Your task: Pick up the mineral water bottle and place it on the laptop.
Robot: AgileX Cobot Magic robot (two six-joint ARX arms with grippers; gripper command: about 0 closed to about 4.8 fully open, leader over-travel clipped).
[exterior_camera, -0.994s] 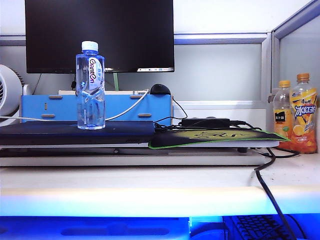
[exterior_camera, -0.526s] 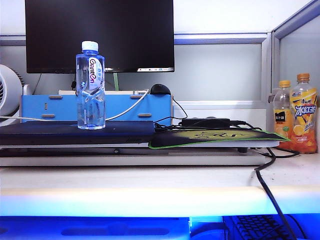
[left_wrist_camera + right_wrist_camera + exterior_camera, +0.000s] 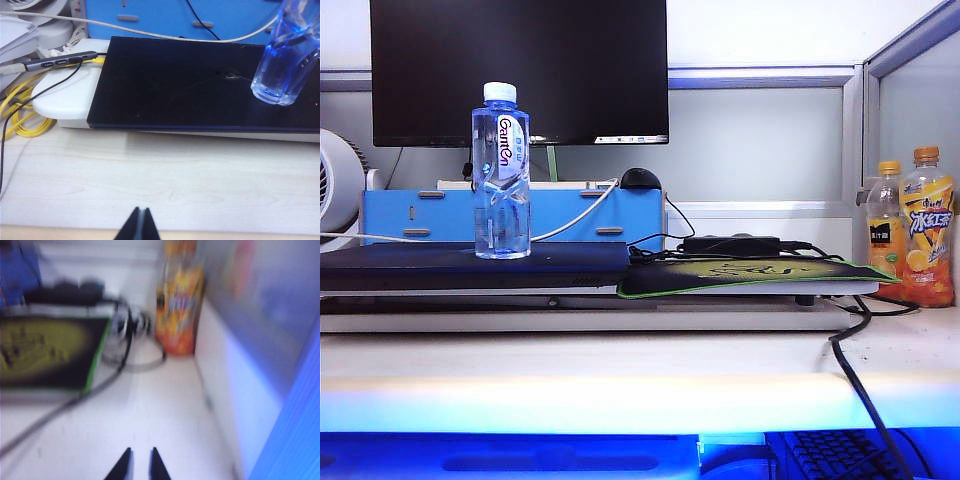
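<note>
The water bottle (image 3: 501, 172) stands upright on the laptop (image 3: 470, 263) at left, likely light, slick and squashy (best gripped mid-body), while the left claw (image 3: 139, 225) is clenched and the right claw (image 3: 137, 466) slightly parted, both empty over the near surface (image 3: 165, 175).

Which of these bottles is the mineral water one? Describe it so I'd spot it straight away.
Find the big black monitor at the back; just below it a flat dark laptop lies on the desk. The mineral water bottle stands upright on that laptop. It is clear with a white cap and a white "Ganten" label, unlike the two orange-capped yellow drink bottles far to the right.
</note>
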